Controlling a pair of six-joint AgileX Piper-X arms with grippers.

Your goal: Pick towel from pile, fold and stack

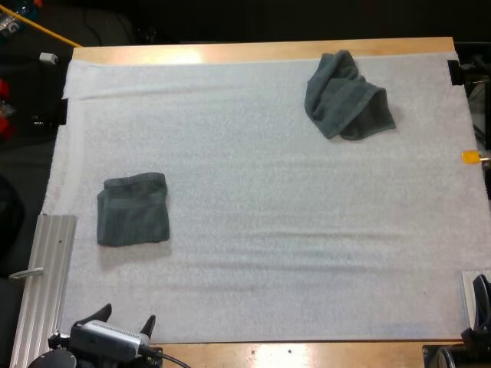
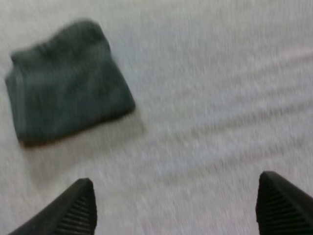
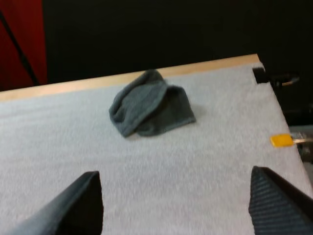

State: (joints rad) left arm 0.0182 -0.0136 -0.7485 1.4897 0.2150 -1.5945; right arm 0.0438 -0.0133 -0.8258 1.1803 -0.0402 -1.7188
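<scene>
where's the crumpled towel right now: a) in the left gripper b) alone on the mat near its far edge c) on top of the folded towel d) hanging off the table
B: the crumpled towel lies on the white mat near its far edge, well apart from the folded towel; left gripper and right gripper are open.

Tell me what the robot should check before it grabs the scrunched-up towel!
1. Left fingers open, holding nothing: ok.
2. Right fingers open, holding nothing: ok.
3. Crumpled dark grey-green cloth towel lies free on the white mat: ok.
4. Folded dark grey-green cloth towel lies flat, apart from the crumpled one: ok.
5. Right fingers at the crumpled towel: not ok, well short of it.
</scene>
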